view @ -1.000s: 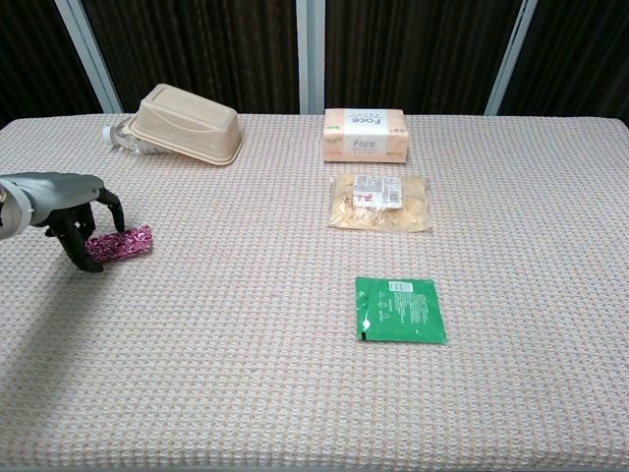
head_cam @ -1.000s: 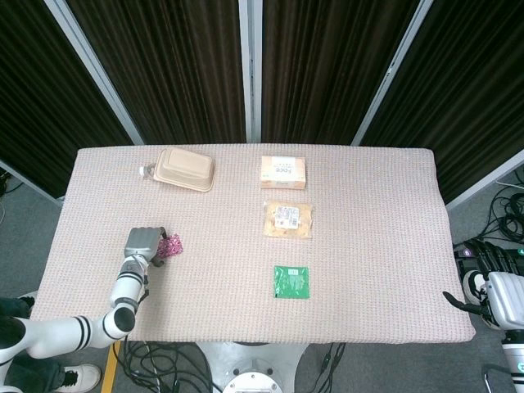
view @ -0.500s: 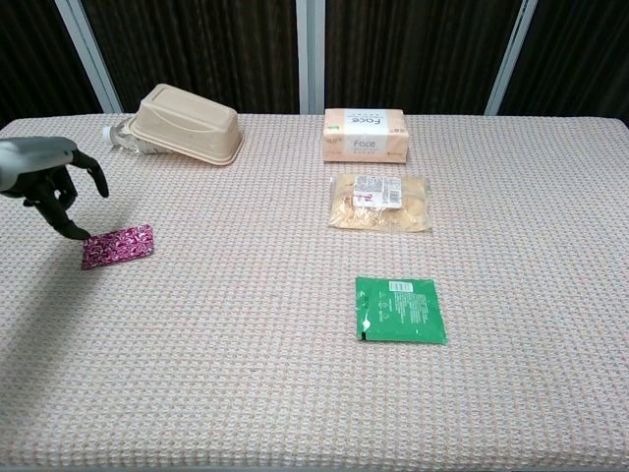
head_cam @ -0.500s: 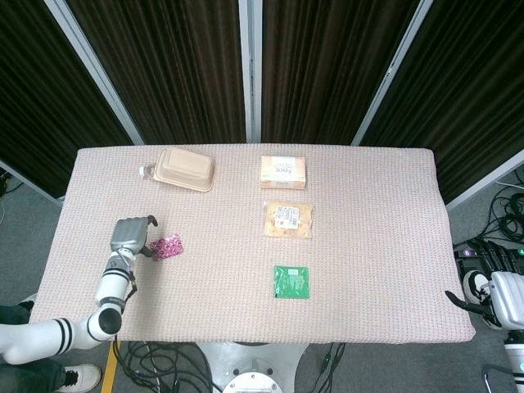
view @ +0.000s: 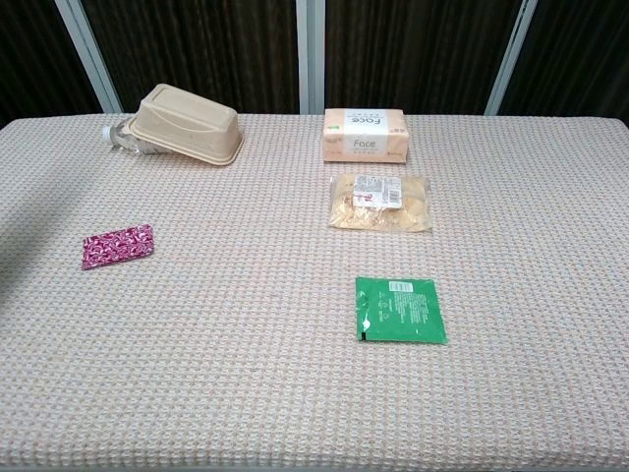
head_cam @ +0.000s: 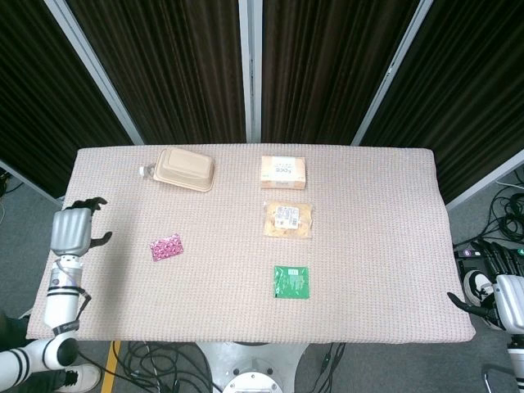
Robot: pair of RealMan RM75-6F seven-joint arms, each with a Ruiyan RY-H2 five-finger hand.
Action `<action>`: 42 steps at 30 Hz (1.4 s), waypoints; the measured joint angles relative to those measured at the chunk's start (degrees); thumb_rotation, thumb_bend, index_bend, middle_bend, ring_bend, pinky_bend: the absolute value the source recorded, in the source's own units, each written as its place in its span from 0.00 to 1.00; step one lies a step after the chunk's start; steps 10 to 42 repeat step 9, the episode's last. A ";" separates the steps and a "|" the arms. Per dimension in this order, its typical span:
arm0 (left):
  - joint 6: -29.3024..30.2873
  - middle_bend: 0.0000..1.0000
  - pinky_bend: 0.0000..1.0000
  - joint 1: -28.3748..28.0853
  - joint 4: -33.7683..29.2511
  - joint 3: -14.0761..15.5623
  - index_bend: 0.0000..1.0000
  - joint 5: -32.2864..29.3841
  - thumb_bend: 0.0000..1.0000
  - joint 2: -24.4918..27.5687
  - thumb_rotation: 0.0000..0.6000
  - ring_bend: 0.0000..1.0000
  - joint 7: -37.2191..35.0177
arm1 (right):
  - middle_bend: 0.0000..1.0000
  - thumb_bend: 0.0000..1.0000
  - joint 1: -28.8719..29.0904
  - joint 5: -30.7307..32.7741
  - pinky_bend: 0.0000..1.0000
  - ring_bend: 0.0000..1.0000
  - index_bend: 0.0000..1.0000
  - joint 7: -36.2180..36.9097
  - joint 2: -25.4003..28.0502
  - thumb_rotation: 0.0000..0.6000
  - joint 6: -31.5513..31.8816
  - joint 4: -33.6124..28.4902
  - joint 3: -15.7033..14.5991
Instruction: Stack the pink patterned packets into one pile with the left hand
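Packets point(head_cam: 166, 246) lie flat on worktop point(head_cam: 368, 270), nothing touching them. Your left hand point(head_cam: 72, 231) sits beside worktop edge, fingers apart, holding nothing.

Right hand point(head_cam: 506, 301): cut off by head view's right edge, finger pose unreadable; absent from chest view. Left hand point(head_cam: 72, 231): outside chest view's frame. Clear bottle point(view: 120, 136): mostly hidden behind tan lidded container point(view: 187, 124). Pink patterned packets point(view: 117, 245): number in pile unreadable.
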 measured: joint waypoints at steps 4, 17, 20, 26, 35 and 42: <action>6.49 0.43 0.43 5.76 -0.42 3.54 0.37 7.75 0.23 2.78 1.00 0.31 -3.10 | 0.08 0.06 -0.04 -0.35 0.00 0.00 0.12 -0.05 -0.31 0.78 0.26 0.01 -0.11; 10.01 0.42 0.41 9.88 -5.66 5.76 0.37 10.72 0.23 5.91 1.00 0.31 -2.71 | 0.08 0.06 -0.37 -0.27 0.00 0.00 0.12 -0.81 -0.30 0.78 0.79 -0.44 -0.11; 10.01 0.42 0.41 9.88 -5.66 5.76 0.37 10.72 0.23 5.91 1.00 0.31 -2.71 | 0.08 0.06 -0.37 -0.27 0.00 0.00 0.12 -0.81 -0.30 0.78 0.79 -0.44 -0.11; 10.01 0.42 0.41 9.88 -5.66 5.76 0.37 10.72 0.23 5.91 1.00 0.31 -2.71 | 0.08 0.06 -0.37 -0.27 0.00 0.00 0.12 -0.81 -0.30 0.78 0.79 -0.44 -0.11; 10.01 0.42 0.41 9.88 -5.66 5.76 0.37 10.72 0.23 5.91 1.00 0.31 -2.71 | 0.08 0.06 -0.37 -0.27 0.00 0.00 0.12 -0.81 -0.30 0.78 0.79 -0.44 -0.11; 10.01 0.42 0.41 9.88 -5.66 5.76 0.37 10.72 0.23 5.91 1.00 0.31 -2.71 | 0.08 0.06 -0.37 -0.27 0.00 0.00 0.12 -0.81 -0.30 0.78 0.79 -0.44 -0.11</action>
